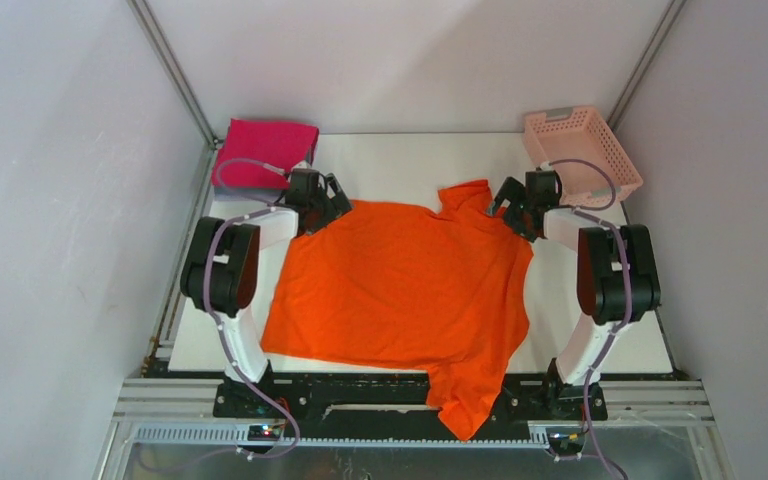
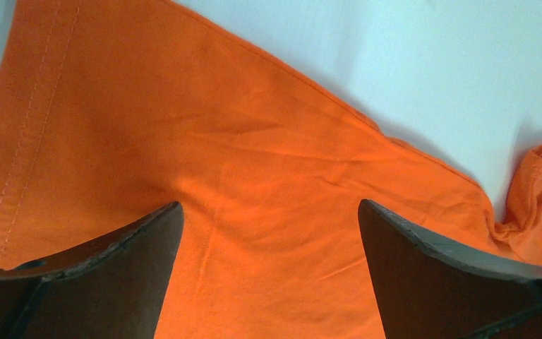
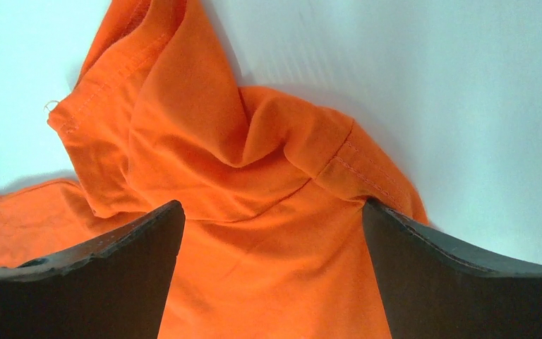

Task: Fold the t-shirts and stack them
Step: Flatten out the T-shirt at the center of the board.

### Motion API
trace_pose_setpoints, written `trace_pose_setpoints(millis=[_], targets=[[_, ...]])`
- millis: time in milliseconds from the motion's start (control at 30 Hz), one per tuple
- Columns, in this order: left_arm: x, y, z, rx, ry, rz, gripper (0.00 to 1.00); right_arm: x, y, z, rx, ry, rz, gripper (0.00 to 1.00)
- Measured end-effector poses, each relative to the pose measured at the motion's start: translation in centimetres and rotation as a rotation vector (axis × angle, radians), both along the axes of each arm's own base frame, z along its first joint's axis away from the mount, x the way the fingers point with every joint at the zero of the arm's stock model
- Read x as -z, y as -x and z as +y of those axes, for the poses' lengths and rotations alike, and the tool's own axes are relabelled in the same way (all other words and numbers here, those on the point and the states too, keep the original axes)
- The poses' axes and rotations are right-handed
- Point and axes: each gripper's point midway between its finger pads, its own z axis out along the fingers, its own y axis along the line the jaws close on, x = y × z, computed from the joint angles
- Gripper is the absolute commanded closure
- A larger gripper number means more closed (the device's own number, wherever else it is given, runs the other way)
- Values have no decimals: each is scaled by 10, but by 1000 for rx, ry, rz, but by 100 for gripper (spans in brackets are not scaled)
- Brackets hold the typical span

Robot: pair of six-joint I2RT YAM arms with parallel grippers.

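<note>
Right wrist: my right gripper [image 3: 274, 203] gapes wide over the orange tee [image 3: 268, 268], left gripper [image 2: 269, 205] likewise
Bunched sleeve [image 3: 183, 113] sits between my right fingers [image 3: 99, 282]; closing here may pinch several layers and drag wrinkles in

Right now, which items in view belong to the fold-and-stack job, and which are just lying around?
Job:
- orange t-shirt, spread out in the centre, not yet folded
- folded magenta-pink shirt, far left corner

Lying about:
- pale pink lattice basket, far right corner
</note>
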Motion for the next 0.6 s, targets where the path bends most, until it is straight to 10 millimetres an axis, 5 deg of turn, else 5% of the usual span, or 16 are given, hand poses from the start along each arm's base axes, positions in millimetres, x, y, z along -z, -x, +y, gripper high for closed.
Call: trace_pose_setpoints(millis=[600], targets=[[-6, -101, -6, -87, 43, 17, 0, -6, -148, -13, -2, -51, -35, 0]])
